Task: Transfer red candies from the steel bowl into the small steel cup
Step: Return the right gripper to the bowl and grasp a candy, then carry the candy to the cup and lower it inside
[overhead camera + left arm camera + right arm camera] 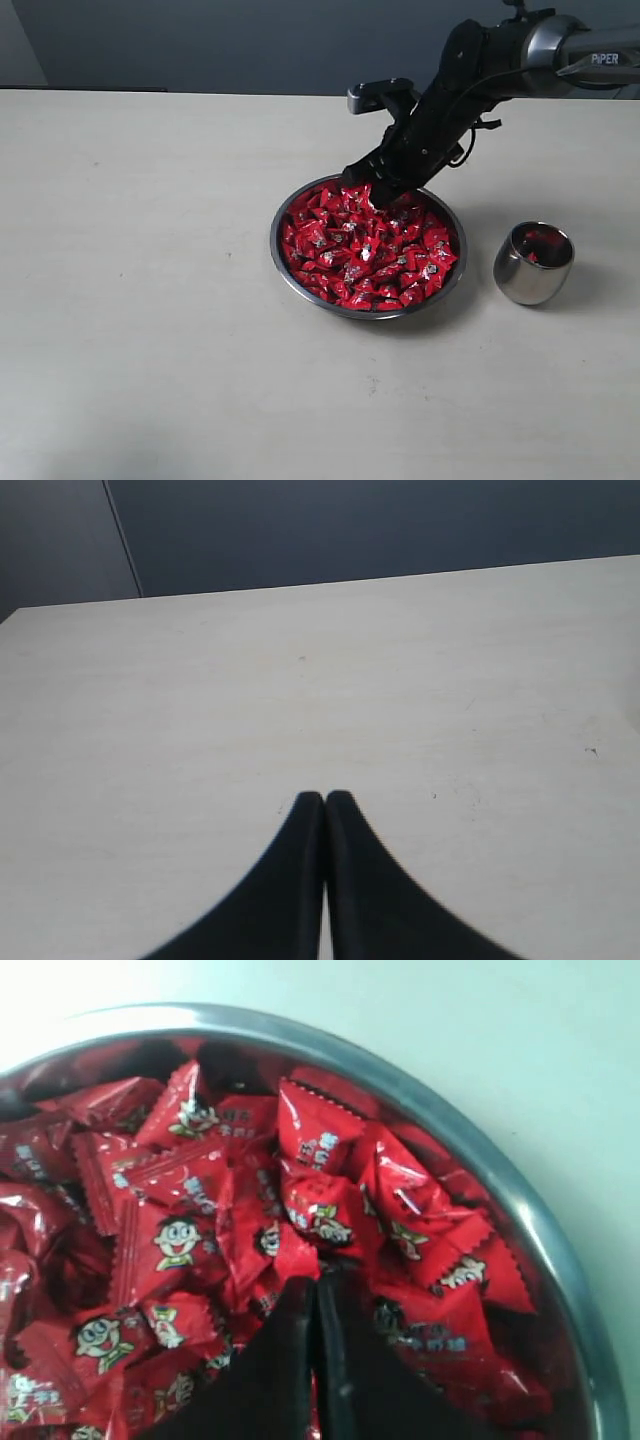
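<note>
Red candies (pixel 365 250): heaped in the steel bowl (pixel 274 240), filling it close to the rim. The bowl sits mid-desk (pixel 150 330). Small steel cup (pixel 530 275) stands upright near the bowl on its right, not touching it; some red shows inside.

Right hand (pixel 316 1282): clenched, tips pressed together and sunk into the pile by the rim on the side away from the exterior camera. Wrappers crowd the tips in the right wrist view; cannot tell whether one is actually pinched. Left hand (pixel 325 800): clenched on nothing, over bare desk.

Handling, judged:
- Each piece looks light: a glossy crinkled wrapper with serrated end flaps around a small firm lump.
- The film is probably slippery, so neighbours will shift and slide when nudged.
- Not fragile.
- Best hold is across the plump middle, or squarely on a flap that stands up.
- A grip on a thin flap corner likely slips out on lifting.
- Top pieces of the heap give the cleanest access.
- Risks: dragging a second candy along, or coming up with none.
</note>
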